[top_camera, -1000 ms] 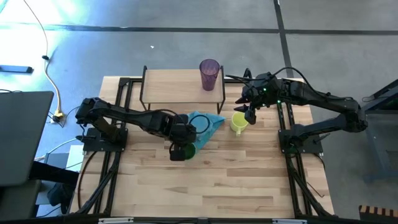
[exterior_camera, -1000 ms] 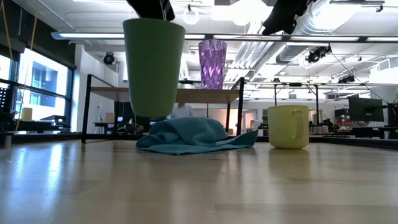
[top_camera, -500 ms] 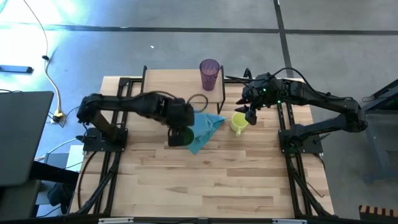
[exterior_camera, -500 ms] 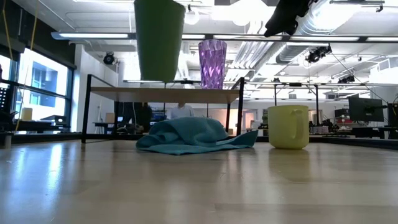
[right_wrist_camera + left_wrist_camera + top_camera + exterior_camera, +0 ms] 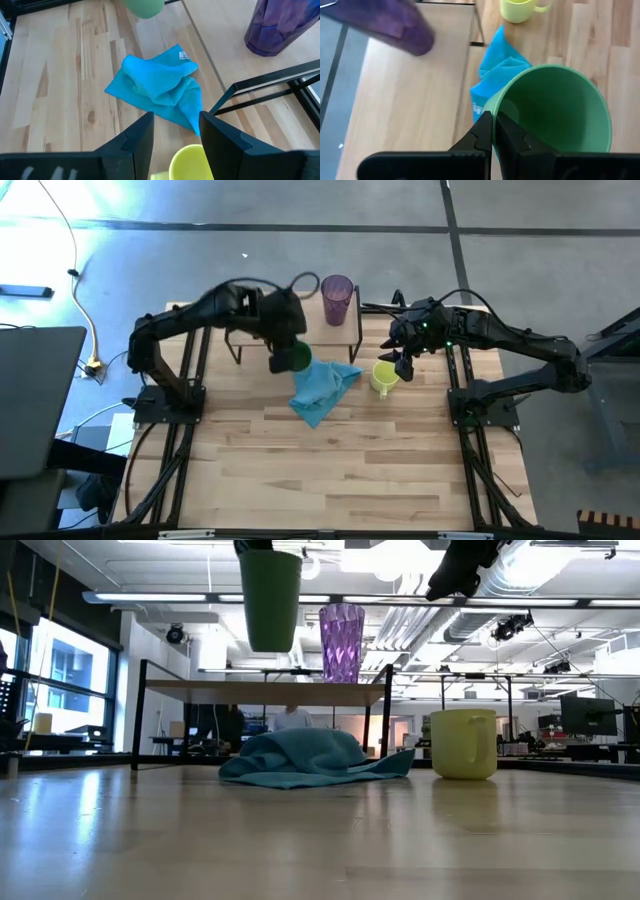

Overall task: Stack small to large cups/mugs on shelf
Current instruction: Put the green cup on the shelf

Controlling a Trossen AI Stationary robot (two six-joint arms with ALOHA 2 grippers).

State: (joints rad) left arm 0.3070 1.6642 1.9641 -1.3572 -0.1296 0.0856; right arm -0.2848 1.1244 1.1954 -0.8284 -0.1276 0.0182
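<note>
My left gripper is shut on the green cup, which hangs in the air by the near edge of the shelf, above the light blue cloth. The purple tumbler stands on its base at the shelf's right end. The yellow mug stands on the table right of the cloth. My right gripper hovers open above the mug and touches nothing. My left gripper pinches the green cup's wall at the rim, one finger inside the cup and one outside. The fingers come from above, slanting down. The cup hangs below them, mouth up, clear of table, cloth and shelf.
The crumpled blue cloth lies on the table just in front of the shelf, between the cup and the mug. The shelf's black legs stand at its ends. The shelf board left of the tumbler is bare.
My left gripper has risen and gone toward the table's far edge with the green cup, from the near side of the cloth, over it, to the shelf's near edge. The cup has stayed mouth up and now hangs above shelf height.
</note>
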